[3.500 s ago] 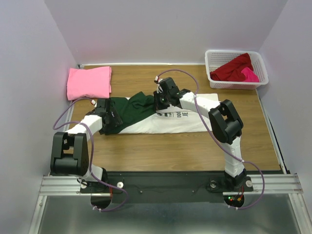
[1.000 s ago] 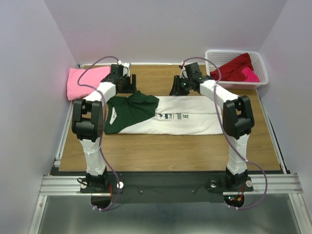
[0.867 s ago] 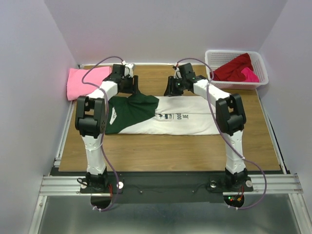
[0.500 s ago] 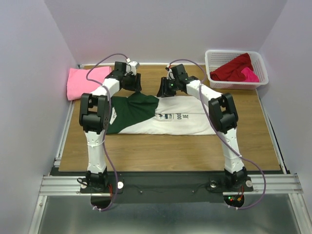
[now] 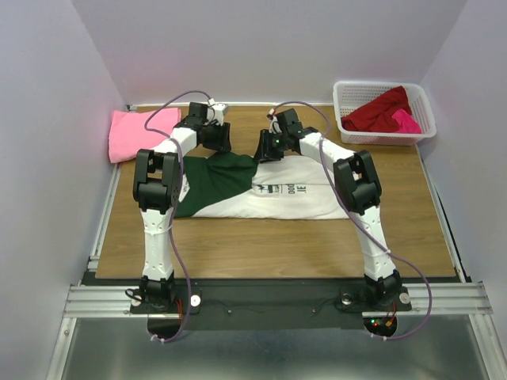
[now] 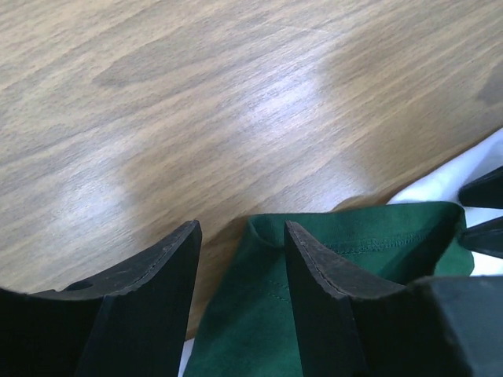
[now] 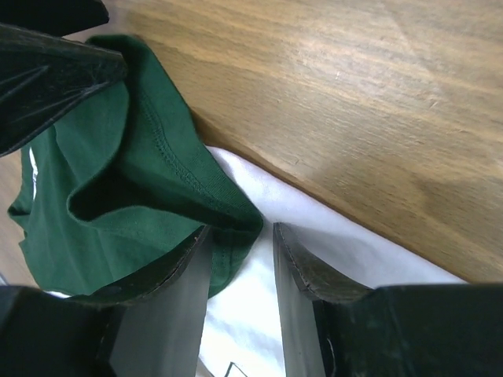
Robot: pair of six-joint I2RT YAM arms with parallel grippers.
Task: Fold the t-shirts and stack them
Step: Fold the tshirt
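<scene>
Loads of open room: bare wooden tabletop [image 5: 277, 237] all along the near side and out to the right, boxed in by pale walls [image 5: 261, 47] on the left, back and right. Got the white cotton t-shirt with dark green sleeves and a black print [image 5: 305, 199] lying flat across the middle of the table, with one bunched-up green sleeve [image 5: 218, 174] at its left end. Tucked in the far left corner, well apart: a folded plain pink t-shirt [image 5: 142, 134]. Far right corner: a white plastic lattice basket [image 5: 342, 99] holding a crumpled dark red t-shirt [image 5: 379, 109] and a magenta t-shirt [image 5: 406, 122]. Can't read the print from overhead, way too small. Can't make out either set of fingertips up there either, tucked under the wrists, and the left arm [image 5: 158, 178] covers a bit of the sleeve. Going by the wrist cams: left gripper [image 6: 241, 234] partly open, straddling the corner of the sleeve's stitched hem, one finger [image 6: 322, 267] right against the cloth, nothing pinched. Right gripper [image 7: 240, 232] partly open too, with a narrower gap, set down over a folded lip of the same sleeve where it overlaps the white body, brushing green cloth with one finger [image 7: 177, 283], not visibly clamped. Both grippers nearly tip to tip at the shirt's far edge.
</scene>
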